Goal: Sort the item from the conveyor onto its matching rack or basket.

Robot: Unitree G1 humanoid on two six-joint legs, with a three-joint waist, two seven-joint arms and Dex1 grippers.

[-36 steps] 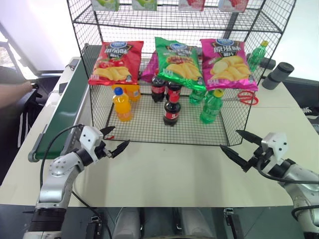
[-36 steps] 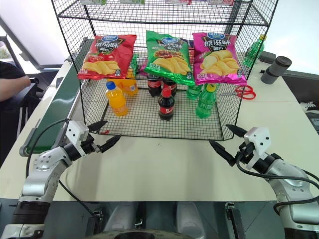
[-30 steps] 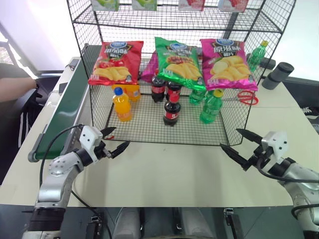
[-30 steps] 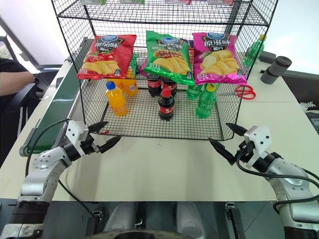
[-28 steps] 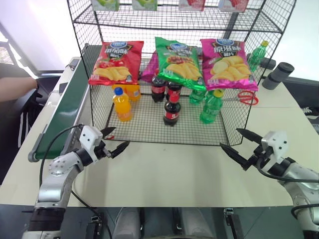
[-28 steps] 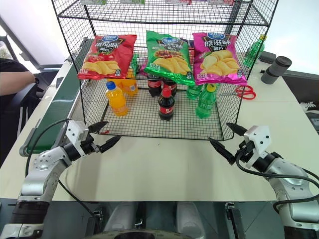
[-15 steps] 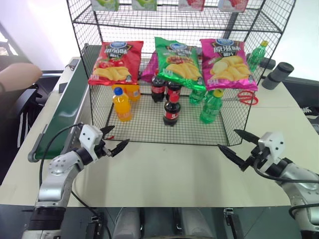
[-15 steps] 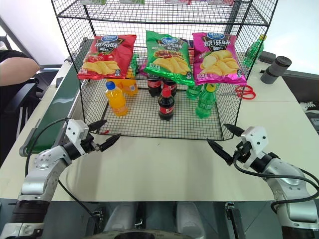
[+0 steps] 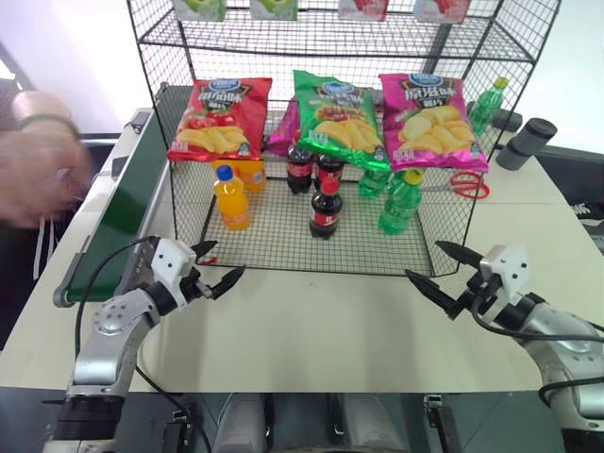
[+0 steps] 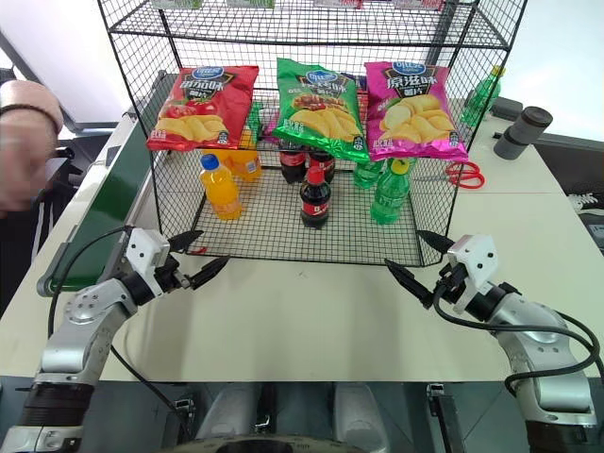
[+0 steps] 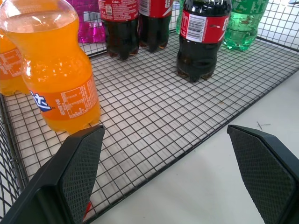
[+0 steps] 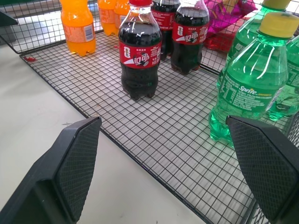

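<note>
cola bottle (image 9: 326,211): stands upright on the rack floor, in front of two twin colas; sorted, by the look of it.
rack (image 9: 283,250): black wire mesh on the tabletop (image 9: 330,330); red, green and pink crisp bags hang above the bottles.
orange bottle (image 9: 230,199): on the rack floor, left of the cola.
green bottle (image 9: 400,203): on the rack floor, right of the cola.
conveyor (image 9: 118,222): left of the rack; the belt in sight carries no item.
left gripper (image 9: 219,265): before the rack's front left corner, fingers spread and empty, unmoved over the last second.
right gripper (image 9: 434,267): before the rack's front right corner, fingers spread and empty; it has edged a little toward the rack.
hand (image 9: 38,175): a person's, blurred, has come in beside the conveyor, left of the rack.
meaning: probably a fresh item is about to be set on the belt; both arms wait.
</note>
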